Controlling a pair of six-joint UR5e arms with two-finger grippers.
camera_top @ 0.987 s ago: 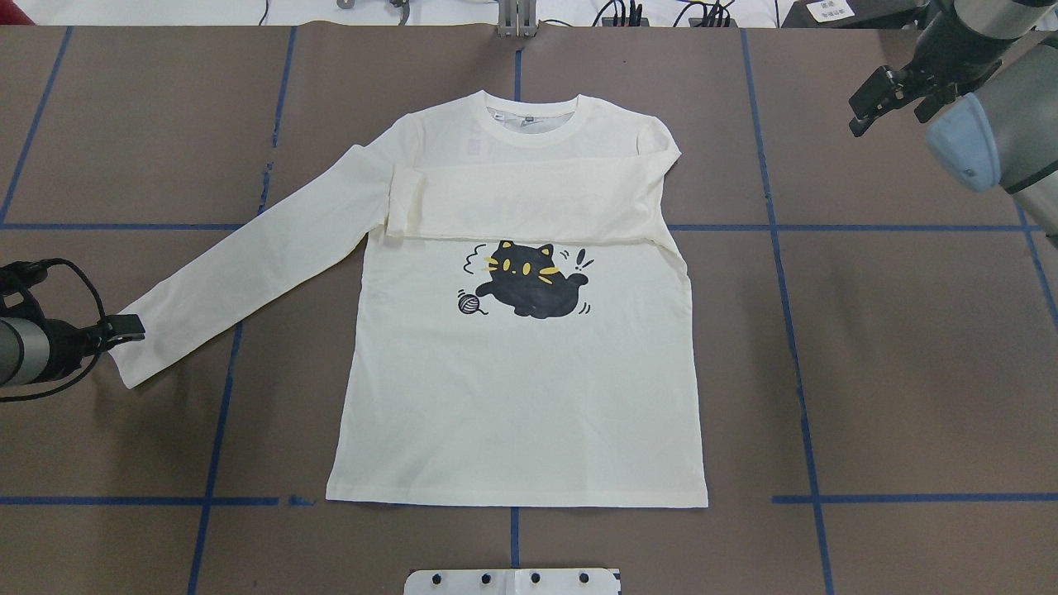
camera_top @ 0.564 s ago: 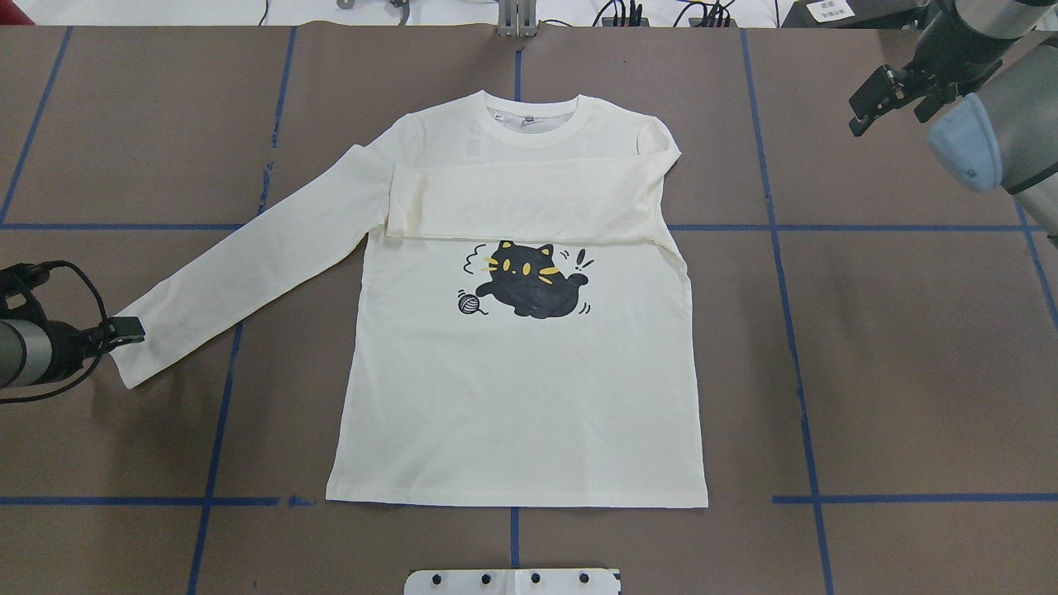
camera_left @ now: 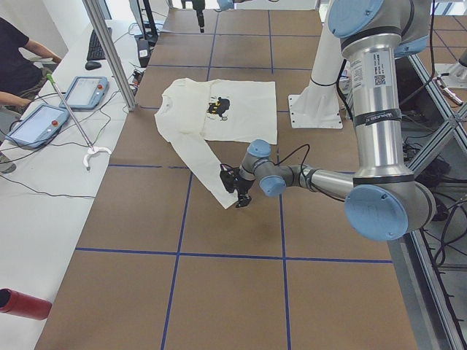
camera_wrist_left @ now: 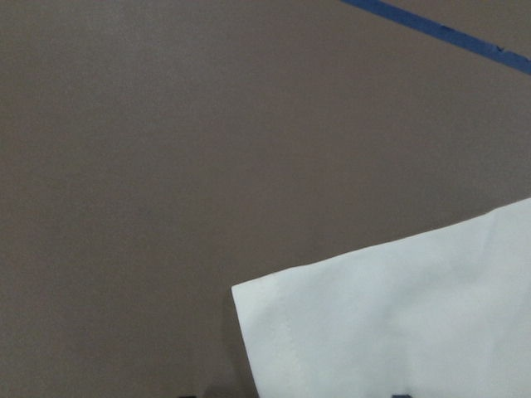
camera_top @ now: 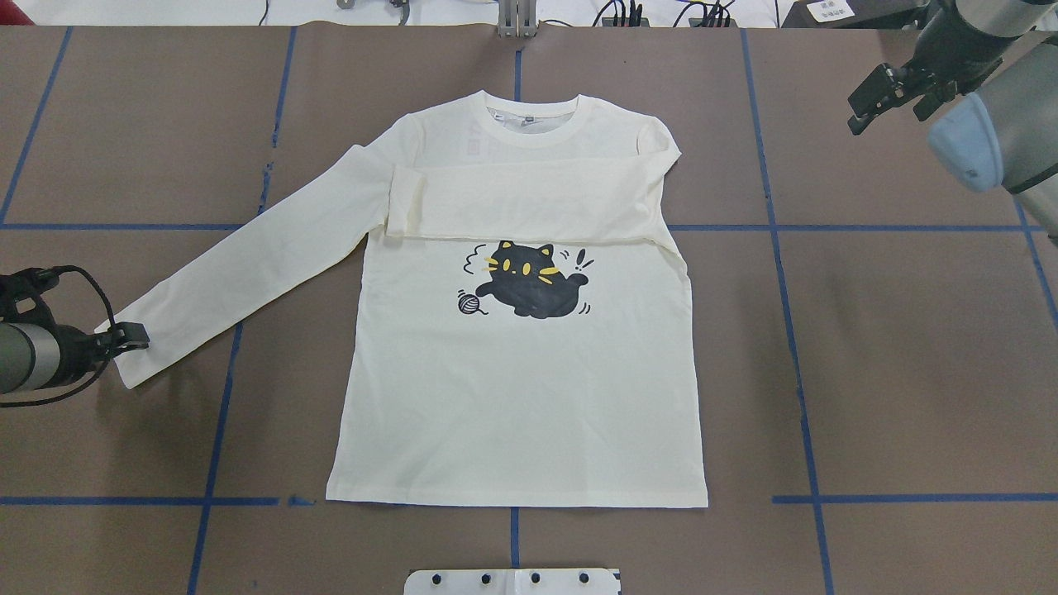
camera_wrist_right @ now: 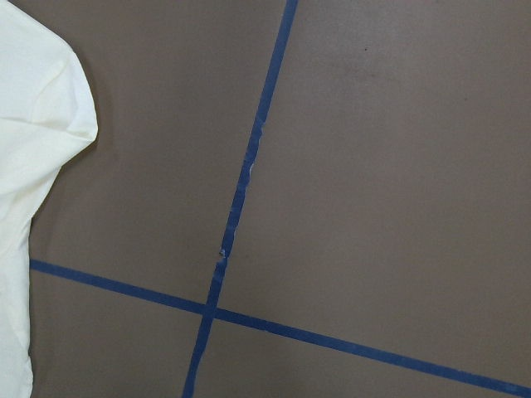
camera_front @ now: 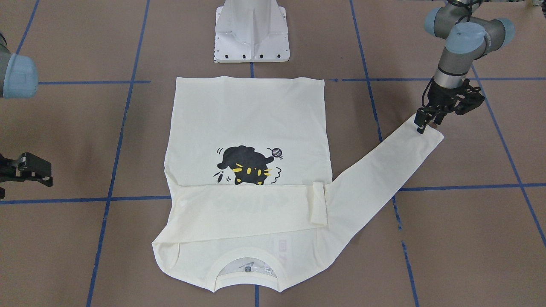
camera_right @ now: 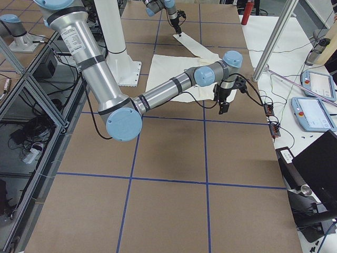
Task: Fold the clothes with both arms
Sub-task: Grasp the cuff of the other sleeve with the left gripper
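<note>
T-shirt (camera_top: 512,397) flat on your table (camera_top: 909,372), base (camera_top: 512,581) beside hem.
Left fingers (camera_front: 420,123) straddle the cuff (camera_top: 132,364), spread; right fingers (camera_front: 38,167) spread, well apart.

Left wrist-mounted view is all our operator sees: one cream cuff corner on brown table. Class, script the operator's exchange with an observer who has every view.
Operator: Which sleeve is this?
Observer: The outstretched sleeve on the robot's left; the left gripper sits at its cuff.
Operator: And the other sleeve?
Observer: Folded across the T-shirt's chest, just above the cat print.
</note>
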